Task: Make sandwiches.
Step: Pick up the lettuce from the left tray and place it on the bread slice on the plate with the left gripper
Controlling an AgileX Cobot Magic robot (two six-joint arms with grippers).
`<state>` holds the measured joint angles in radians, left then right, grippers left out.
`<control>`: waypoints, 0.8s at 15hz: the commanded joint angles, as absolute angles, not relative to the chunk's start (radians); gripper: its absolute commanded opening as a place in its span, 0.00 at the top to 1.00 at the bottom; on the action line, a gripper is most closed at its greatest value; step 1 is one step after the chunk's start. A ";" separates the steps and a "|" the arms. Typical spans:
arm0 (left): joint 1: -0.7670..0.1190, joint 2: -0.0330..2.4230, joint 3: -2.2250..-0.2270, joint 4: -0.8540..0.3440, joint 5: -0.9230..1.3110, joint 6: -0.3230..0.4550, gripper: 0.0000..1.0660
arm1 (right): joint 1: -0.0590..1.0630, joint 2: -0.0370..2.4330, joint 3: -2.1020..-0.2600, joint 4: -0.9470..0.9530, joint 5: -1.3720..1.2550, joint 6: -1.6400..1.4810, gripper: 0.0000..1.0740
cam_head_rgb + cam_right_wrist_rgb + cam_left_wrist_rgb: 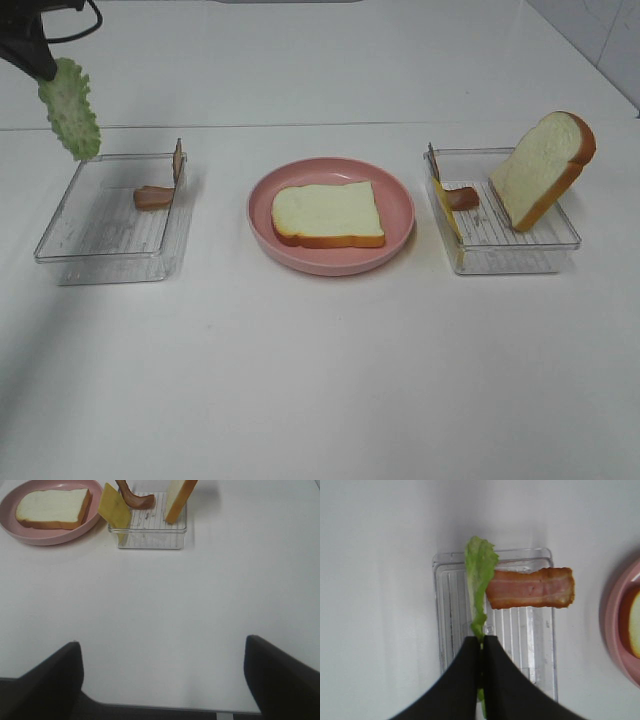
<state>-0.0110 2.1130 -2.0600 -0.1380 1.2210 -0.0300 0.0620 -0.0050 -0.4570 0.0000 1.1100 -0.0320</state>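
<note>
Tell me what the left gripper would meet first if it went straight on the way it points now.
Probably the clear tray's floor, beside the bacon strip; the lettuce in the left gripper would touch there first. Depth is unclear.

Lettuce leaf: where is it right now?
The lettuce hangs at the exterior high view's far left, pinched in the left hand, above the left tray, near its back corner.

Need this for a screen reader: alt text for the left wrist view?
Left gripper shut on a green lettuce leaf above a clear tray holding a bacon strip; a pink plate with bread shows at the edge.
</note>
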 commanded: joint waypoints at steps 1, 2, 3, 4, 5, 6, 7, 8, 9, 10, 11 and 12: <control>-0.048 2.063 -2.086 -0.180 1.313 -0.027 1.00 | 0.059 -0.034 -0.454 0.007 1.105 -0.022 0.21; -0.061 2.059 -2.100 -0.182 1.313 -0.027 1.00 | 0.059 -0.034 -0.454 0.006 1.105 -0.022 0.21; -0.085 2.059 -2.133 -0.193 1.313 -0.027 1.00 | 0.059 -0.034 -0.454 0.006 1.105 -0.022 0.21; -0.119 2.059 -2.164 -0.208 1.312 -0.028 1.00 | 0.059 -0.034 -0.454 0.006 1.105 -0.022 0.21; -0.166 2.059 -2.205 -0.229 1.309 -0.031 1.00 | 0.059 -0.034 -0.454 0.006 1.105 -0.022 0.21; -0.196 2.061 -2.224 -0.253 1.298 -0.031 1.00 | 0.059 -0.034 -0.454 0.006 1.105 -0.022 0.21; -0.213 2.062 -2.228 -0.269 1.286 -0.031 1.00 | 0.059 -0.034 -0.454 0.006 1.105 -0.022 0.21; -0.243 2.066 -2.229 -0.305 1.258 -0.031 1.00 | 0.059 -0.034 -0.454 0.006 1.105 -0.022 0.21; -0.283 2.092 -2.230 -0.356 1.234 -0.027 1.00 | 0.059 -0.034 -0.454 0.006 1.105 -0.022 0.21; -0.293 2.103 -2.230 -0.367 1.228 -0.023 1.00 | 0.059 -0.034 -0.454 0.006 1.105 -0.022 0.21; -0.318 2.138 -2.230 -0.397 1.218 -0.022 1.00 | 0.059 -0.034 -0.454 0.006 1.105 -0.022 0.21; -0.343 2.173 -2.230 -0.410 1.210 -0.023 1.00 | 0.059 -0.034 -0.454 0.006 1.105 -0.022 0.21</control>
<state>-0.3490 2.1810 -2.2290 -0.3990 1.2100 -0.0290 0.0620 -0.0050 -0.4570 0.0000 1.1100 -0.0320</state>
